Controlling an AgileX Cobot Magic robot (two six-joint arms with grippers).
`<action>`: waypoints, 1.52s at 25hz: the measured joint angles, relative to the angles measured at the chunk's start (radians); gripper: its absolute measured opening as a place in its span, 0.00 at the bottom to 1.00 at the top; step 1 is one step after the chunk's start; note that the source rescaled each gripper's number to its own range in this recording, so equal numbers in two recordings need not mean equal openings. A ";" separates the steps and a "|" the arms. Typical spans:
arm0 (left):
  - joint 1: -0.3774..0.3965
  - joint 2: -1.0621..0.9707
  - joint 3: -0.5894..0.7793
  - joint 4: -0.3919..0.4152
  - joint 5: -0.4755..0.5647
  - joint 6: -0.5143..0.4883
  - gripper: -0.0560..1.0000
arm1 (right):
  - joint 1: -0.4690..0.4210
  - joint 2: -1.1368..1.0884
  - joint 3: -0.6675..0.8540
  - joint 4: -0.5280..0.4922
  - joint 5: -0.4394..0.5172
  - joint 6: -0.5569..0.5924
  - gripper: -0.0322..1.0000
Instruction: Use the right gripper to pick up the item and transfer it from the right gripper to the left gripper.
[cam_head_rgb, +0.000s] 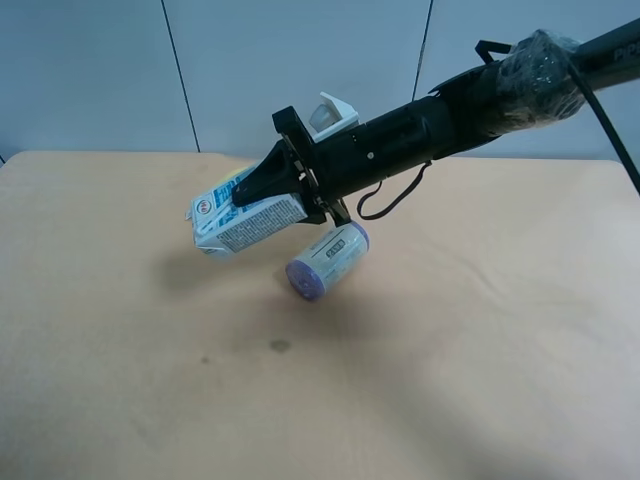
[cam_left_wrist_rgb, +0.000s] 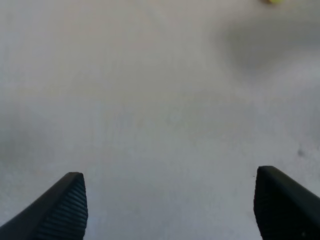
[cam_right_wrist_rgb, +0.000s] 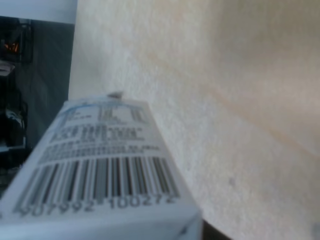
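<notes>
The item (cam_head_rgb: 252, 226), a white and light-blue carton, hangs tilted above the tan table (cam_head_rgb: 120, 350), and its shadow lies on the tabletop beneath it. The right gripper (cam_head_rgb: 240, 195), on the black arm reaching in from the exterior high view's upper right, is shut on the carton's upper side. In the right wrist view the item (cam_right_wrist_rgb: 100, 170) fills the lower left, barcode face up; the fingers do not show there. The left gripper (cam_left_wrist_rgb: 167, 205) is open over bare tabletop, its two ribbed fingertips (cam_left_wrist_rgb: 65, 205) wide apart with nothing between them. It is out of the exterior high view.
A white cylindrical can with a purple end (cam_head_rgb: 328, 260) lies on the table just below the right arm, close to the carton. A yellow speck (cam_left_wrist_rgb: 274, 1) shows at the edge of the left wrist view. A black cable (cam_head_rgb: 390, 200) loops under the arm.
</notes>
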 joint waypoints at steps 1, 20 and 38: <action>0.000 0.016 0.000 -0.001 -0.007 0.000 0.71 | 0.000 0.000 0.000 -0.004 0.001 0.000 0.03; 0.000 0.410 -0.002 -0.352 -0.081 0.265 0.71 | 0.000 0.000 0.000 -0.009 0.005 0.001 0.03; 0.000 0.737 -0.010 -0.873 -0.069 0.721 0.71 | -0.067 0.000 0.000 -0.051 0.058 0.021 0.03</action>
